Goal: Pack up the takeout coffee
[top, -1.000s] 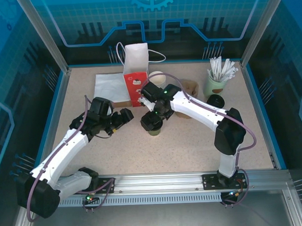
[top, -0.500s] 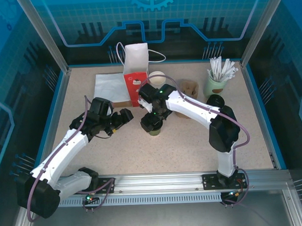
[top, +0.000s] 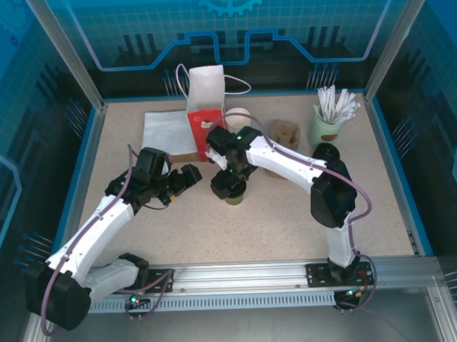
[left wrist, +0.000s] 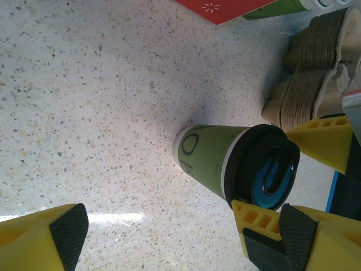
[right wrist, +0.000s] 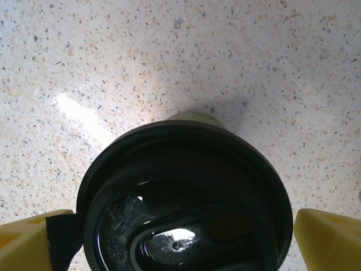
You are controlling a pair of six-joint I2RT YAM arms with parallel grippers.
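Speckled beige counter [top: 275, 214] lies inside a blue-walled enclosure. Near the centre of the overhead view stands the coffee cup [top: 232, 200], olive green with a black lid. It is upright on its base, with its long axis vertical and the lid facing up. In the left wrist view the coffee cup [left wrist: 208, 158] has that axis running across the frame, with the base at centre left and the lid toward the lower right. The right wrist view looks straight down onto the lid.

The right claw [top: 229, 187] hangs directly over the cup with its fingers spread wide, one on each side of the lid, and is not clamped on it. Bare counter shows between the lid and the finger at the lower right of the right wrist view. Whether the pad at the lower left touches the lid's edge cannot be told.

The left claw [top: 192, 175] sits just to the left of the cup in the overhead view, aimed at it but apart from it. Its fingers are spread and hold nothing.

Above the cup in that view are a red box [top: 206, 130] and a white paper bag [top: 207, 85]. A cardboard cup holder [top: 287, 131] is to the upper right.

Since a second ago the right arm's elbow has swung toward the frame's left and its wrist has moved nearer the red box, uncovering more of the holder. The cup and the left arm have not moved.
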